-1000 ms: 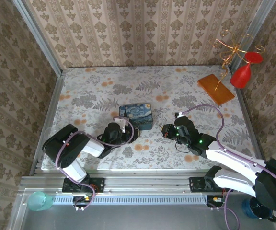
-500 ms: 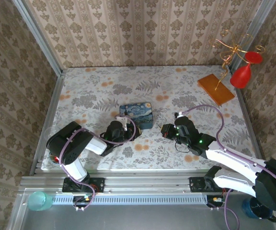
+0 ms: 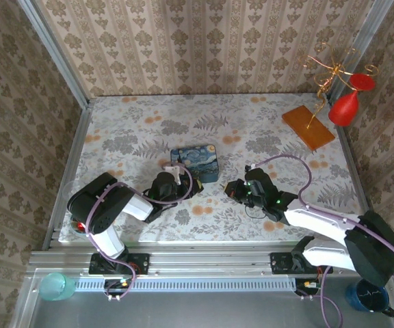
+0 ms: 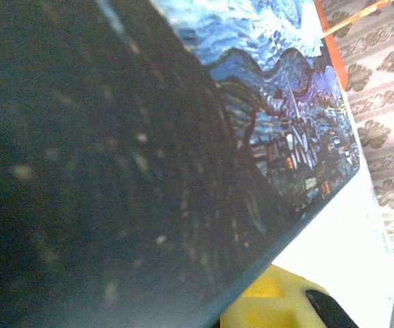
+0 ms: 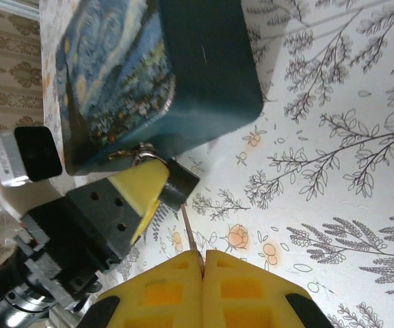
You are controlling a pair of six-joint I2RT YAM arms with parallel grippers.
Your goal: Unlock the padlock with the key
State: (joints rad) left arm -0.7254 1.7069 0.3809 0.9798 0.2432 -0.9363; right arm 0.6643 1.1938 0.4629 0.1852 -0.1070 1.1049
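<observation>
The tiny black padlock (image 5: 181, 183) hangs by its silvery shackle (image 5: 138, 153) from the latch of the blue starry-painting box (image 5: 156, 75), at the box's near corner. My left gripper (image 5: 160, 183) is shut on the padlock body, one yellow finger (image 5: 139, 188) lying across it. My right gripper (image 5: 202, 254) is shut on the thin key (image 5: 190, 229), whose tip points at the padlock, still a short gap away. From above, the left gripper (image 3: 182, 179) sits at the box (image 3: 195, 162) and the right gripper (image 3: 232, 190) just to its right. The left wrist view is close against the box side (image 4: 115, 171).
An orange board (image 3: 308, 126) with a gold wire stand and a red goblet (image 3: 344, 108) stands at the back right. A teal cup (image 3: 55, 285) sits off the table at the near left. Wallpapered walls close in the table on three sides.
My right gripper has moved left with the key, closing on the padlock. The left gripper has shifted slightly but stays at the box's corner.
</observation>
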